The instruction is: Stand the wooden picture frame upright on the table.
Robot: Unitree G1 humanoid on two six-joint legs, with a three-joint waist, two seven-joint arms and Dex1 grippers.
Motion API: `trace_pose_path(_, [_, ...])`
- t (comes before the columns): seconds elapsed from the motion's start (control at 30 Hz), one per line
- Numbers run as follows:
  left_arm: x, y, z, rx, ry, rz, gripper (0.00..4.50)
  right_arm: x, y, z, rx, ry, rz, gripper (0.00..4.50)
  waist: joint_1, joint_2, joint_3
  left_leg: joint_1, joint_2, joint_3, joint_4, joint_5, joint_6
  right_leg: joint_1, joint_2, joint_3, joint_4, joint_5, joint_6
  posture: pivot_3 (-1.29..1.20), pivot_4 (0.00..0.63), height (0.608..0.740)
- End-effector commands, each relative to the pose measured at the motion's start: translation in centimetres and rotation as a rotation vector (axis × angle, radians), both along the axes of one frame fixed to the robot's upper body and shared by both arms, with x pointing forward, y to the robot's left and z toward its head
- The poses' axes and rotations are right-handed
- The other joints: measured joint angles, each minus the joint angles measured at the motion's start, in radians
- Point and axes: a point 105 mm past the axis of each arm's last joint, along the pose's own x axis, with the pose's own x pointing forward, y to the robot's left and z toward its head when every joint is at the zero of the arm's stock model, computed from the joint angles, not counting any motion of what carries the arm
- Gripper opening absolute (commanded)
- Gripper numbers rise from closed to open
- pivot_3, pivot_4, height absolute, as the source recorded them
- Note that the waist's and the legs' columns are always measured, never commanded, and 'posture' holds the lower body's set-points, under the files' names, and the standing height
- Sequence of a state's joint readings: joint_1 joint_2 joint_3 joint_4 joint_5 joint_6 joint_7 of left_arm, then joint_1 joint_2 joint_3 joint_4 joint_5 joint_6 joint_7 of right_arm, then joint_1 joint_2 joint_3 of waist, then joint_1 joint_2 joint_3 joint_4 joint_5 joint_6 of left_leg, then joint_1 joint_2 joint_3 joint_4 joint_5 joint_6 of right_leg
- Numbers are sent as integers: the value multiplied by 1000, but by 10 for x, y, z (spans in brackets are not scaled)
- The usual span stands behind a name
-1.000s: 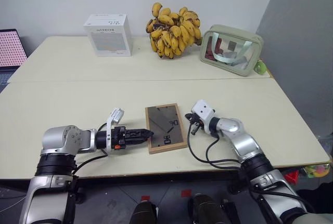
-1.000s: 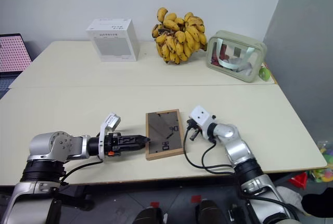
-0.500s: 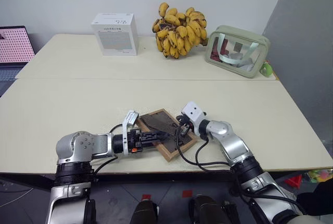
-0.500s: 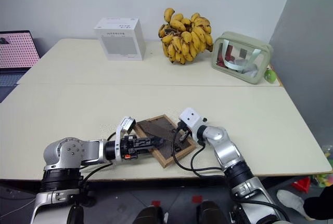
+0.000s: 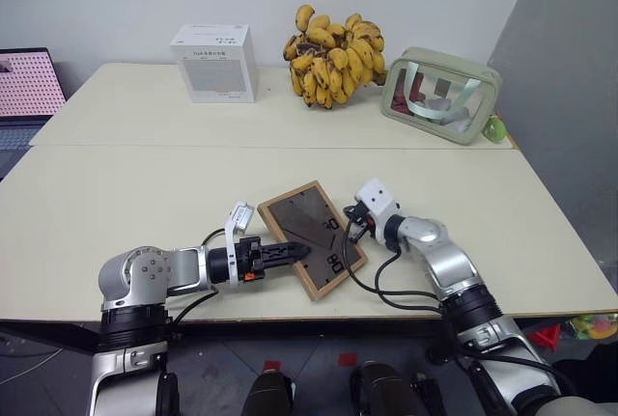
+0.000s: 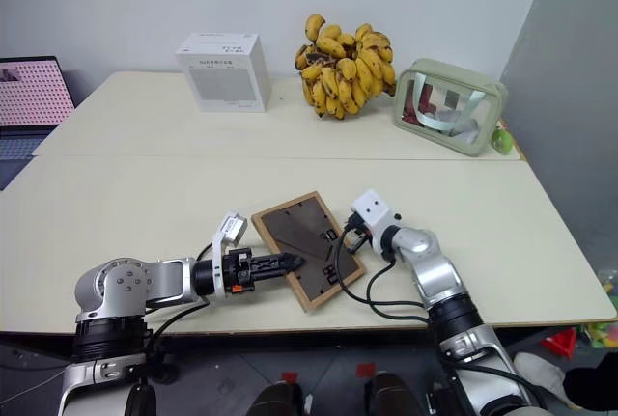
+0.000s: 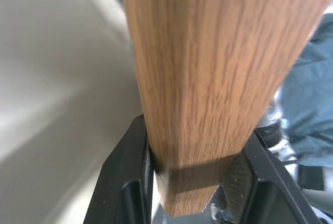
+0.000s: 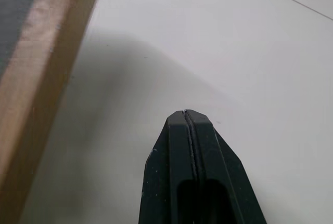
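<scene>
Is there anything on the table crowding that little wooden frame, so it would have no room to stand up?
Nothing visible does. The wooden picture frame lies back side up near the front of the table, its edge between the left tool's fingers, with the shut right tool just beside it. The white box, bananas and pouch sit at the far edge.

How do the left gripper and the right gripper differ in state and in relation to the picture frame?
The left gripper is clamped on the wooden picture frame's edge; the right gripper is shut on nothing. The left touches the frame; the right sits beside it. Both have black fingers and lie low over the table.
</scene>
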State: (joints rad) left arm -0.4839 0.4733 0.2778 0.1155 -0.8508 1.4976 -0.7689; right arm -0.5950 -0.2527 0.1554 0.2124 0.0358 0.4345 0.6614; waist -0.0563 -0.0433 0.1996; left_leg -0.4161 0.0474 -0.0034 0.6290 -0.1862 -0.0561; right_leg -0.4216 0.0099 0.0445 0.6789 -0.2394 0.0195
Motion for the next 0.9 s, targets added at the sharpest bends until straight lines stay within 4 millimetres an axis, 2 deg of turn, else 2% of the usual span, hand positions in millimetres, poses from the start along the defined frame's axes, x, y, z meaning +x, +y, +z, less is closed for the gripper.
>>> trace_pose_path(0.03, [13, 24, 35, 28, -104, 19, 1369, -32, -5, 50, 91, 35, 281, 491, 0, 0, 1, -1, 0, 0, 0, 0, 0, -1, 0, 0, 0, 0, 0, 0, 150, 740])
trace_pose_path(0.1, [14, 31, 43, 70, -148, -12, 1369, -50, -5, 62, 107, 89, 413, 963, -1, 0, 1, -1, 0, -1, -1, 0, 0, -1, 1, -1, 0, 0, 0, 0, 150, 740])
trace_pose_path(0.23, [23, 41, 52, 175, -253, -50, 1369, -63, 4, 91, 171, 146, 556, 1867, -4, 0, 1, 0, 1, 0, -5, 0, 0, -3, 1, -1, -1, -1, 0, 0, 150, 740])
trace_pose_path(0.3, [26, 40, 60, 171, -293, -80, 1369, -66, 13, 105, 191, 144, 607, 2353, -4, 1, 1, -1, 1, 0, -5, 0, 0, -3, 1, -1, -1, -1, -1, 0, 150, 740])
trace_pose_path(0.43, [28, 30, 71, 202, -390, -159, 1369, -56, 51, 133, 229, 71, 659, 3113, -4, 0, 2, -3, 1, 0, -5, 0, 0, -5, 1, -1, -2, -1, -1, 0, 150, 740])
trace_pose_path(0.53, [29, 25, 75, 195, -418, -187, 1369, -53, 66, 133, 225, 58, 679, 3783, -1, 1, 2, -5, 2, 0, -5, 0, 0, -8, 2, -1, 0, 0, 0, 0, 150, 740])
trace_pose_path(0.63, [27, 21, 80, 176, -430, -215, 1369, -47, 78, 124, 176, 19, 671, 4485, 4, 1, 2, -7, 1, 0, -5, 0, 0, -8, 2, -2, -2, 0, 0, 0, 150, 740])
trace_pose_path(0.77, [24, 17, 83, 163, -439, -234, 1369, -40, 86, 112, 118, -11, 660, 4485, 7, 1, 2, -19, 1, 0, -1, 0, 0, -20, 1, -1, 0, 1, 2, 0, 150, 740])
trace_pose_path(0.9, [22, 16, 81, 162, -440, -242, 1369, -45, 94, 104, 72, -52, 686, 4485, 6, 1, 2, -19, 1, 0, -2, 0, 0, -20, 1, -2, 0, 1, 2, 0, 150, 740])
